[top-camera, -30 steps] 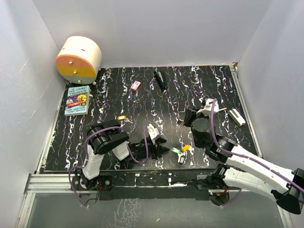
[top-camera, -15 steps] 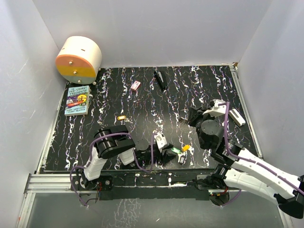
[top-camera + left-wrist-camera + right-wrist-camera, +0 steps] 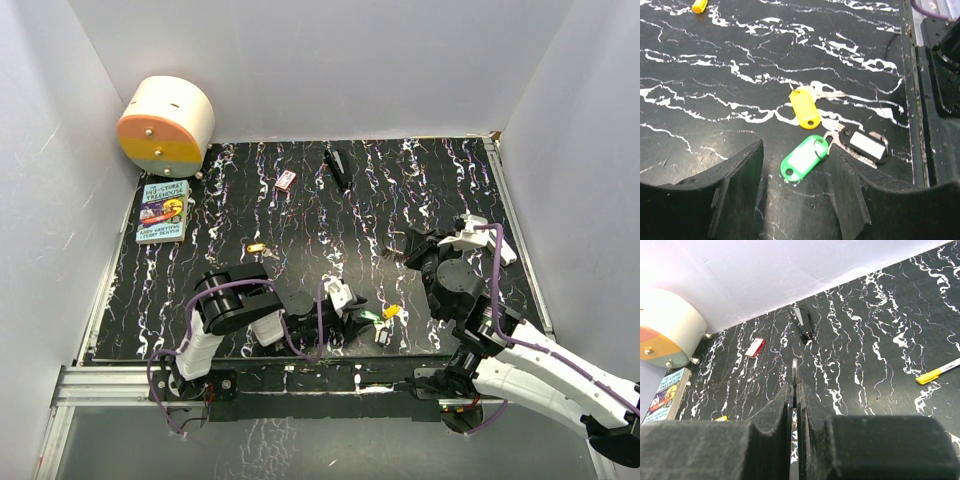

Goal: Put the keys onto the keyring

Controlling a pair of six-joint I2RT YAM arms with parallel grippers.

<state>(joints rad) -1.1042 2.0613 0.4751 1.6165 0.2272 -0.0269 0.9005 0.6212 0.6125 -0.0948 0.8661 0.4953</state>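
Observation:
Three small keys lie near the table's front edge: a green tag (image 3: 372,317), a yellow-orange tag (image 3: 391,311) and a white-faced one (image 3: 383,335). In the left wrist view the green tag (image 3: 804,159) lies just ahead of my open left gripper (image 3: 795,182), close to its right finger (image 3: 852,192). The yellow one (image 3: 805,108) and the white one in a black frame (image 3: 867,145) lie just beyond. My left gripper (image 3: 350,320) sits low beside them. My right gripper (image 3: 796,390) is shut on the thin silver keyring (image 3: 794,371), seen edge-on; it is raised right of centre (image 3: 405,250).
A red-and-white box (image 3: 285,180) and a black stick (image 3: 338,168) lie at the back. A small yellow piece (image 3: 257,247) lies left of centre. A book (image 3: 163,211) and a round cream-and-orange drum (image 3: 166,122) are at the back left. A yellow-tipped pen (image 3: 939,372) lies on the right.
My left gripper has moved right, up to the green key. My right arm has shifted right and up a little, still shut on the ring.

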